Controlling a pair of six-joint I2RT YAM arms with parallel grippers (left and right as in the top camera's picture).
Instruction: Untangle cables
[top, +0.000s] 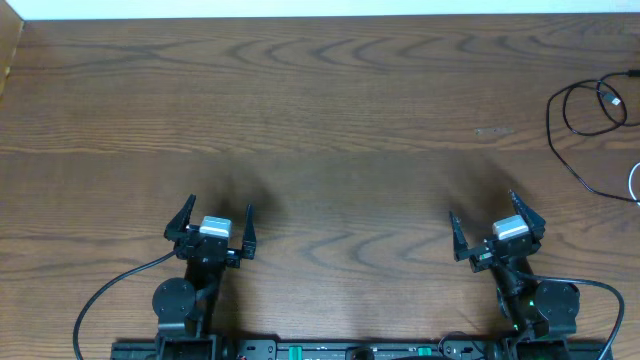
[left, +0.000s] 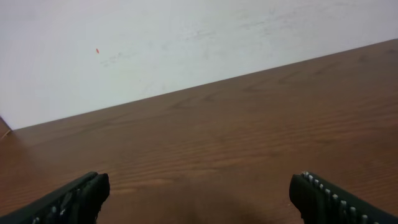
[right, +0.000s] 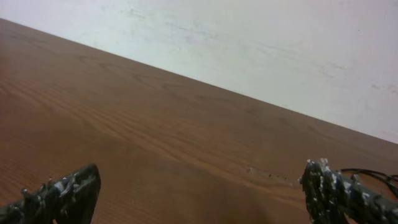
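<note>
The black cable (top: 588, 134) lies looped at the table's (top: 320, 100) far right edge, with a sliver of white cable (top: 633, 185) just beside it at the frame's border. Both are well apart from the right gripper (top: 483, 206), whose jaws gape empty. The left gripper (top: 220, 203), farther off still, is likewise spread wide over bare wood.

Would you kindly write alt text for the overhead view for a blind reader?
The left gripper and right gripper, both open and empty, are at the near side of a wooden table. A looped black cable lies at the far right edge, a sliver of white cable near it.
</note>
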